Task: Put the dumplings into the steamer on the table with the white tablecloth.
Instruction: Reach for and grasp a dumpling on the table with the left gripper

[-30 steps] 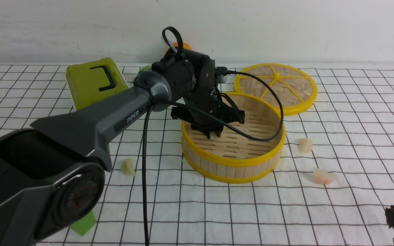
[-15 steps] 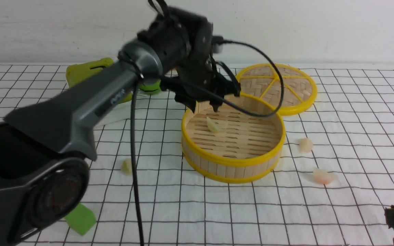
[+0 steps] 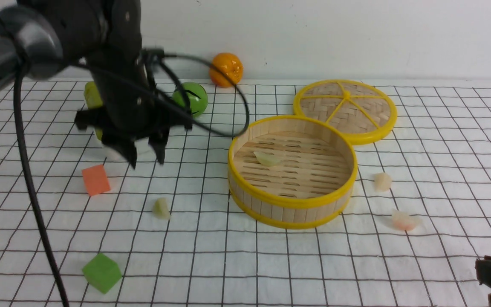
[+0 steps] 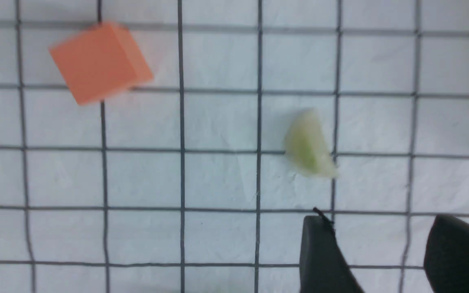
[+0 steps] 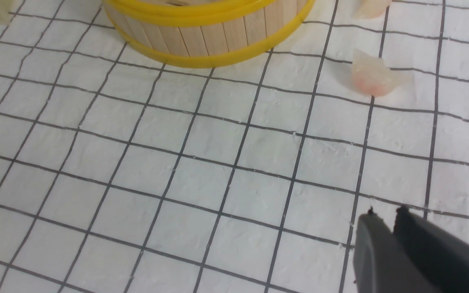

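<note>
Front view: your left tool (image 3: 147,157) hangs released left of the steamer (image 3: 290,204), which holds one dumpling (image 3: 267,158); three lie on the white tablecloth (image 3: 245,264). Left wrist view: a green dumpling (image 4: 308,146) lies near its tips. Right wrist view: your right tool (image 5: 386,211) is clenched, empty.

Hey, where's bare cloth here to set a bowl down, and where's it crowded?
Widest bare patch: the near strip between the green cube and the right gripper, in front of the steamer. Also far right, beside the lid. Crowded: left, around the orange cube, dumpling and left gripper.
</note>
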Available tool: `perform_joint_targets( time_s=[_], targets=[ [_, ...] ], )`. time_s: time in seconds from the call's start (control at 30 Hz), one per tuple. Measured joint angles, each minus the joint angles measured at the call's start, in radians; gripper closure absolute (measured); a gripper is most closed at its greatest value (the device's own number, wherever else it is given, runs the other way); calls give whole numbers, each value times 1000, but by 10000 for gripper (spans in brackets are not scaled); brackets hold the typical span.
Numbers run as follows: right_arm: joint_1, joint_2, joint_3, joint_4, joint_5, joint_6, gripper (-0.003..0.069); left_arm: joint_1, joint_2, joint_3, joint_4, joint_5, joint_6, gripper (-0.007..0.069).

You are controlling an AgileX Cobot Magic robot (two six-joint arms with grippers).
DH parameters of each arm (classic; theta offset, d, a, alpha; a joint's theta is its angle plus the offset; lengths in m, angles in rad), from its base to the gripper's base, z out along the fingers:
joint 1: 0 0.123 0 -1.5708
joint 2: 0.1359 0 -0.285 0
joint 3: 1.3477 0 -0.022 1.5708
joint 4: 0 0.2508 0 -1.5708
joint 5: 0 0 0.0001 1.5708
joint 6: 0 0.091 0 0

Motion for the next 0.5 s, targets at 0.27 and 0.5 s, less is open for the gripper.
perform_joint_targets(
  time_s=[0.27, 0.5],
  targets=[
    [0, 0, 0, 1, 0, 0, 578, 0, 25, 216, -18, -317, -95, 280],
    [0, 0, 0, 1, 0, 0, 575, 0, 83, 217, -1, -360, -123, 286]
  ],
)
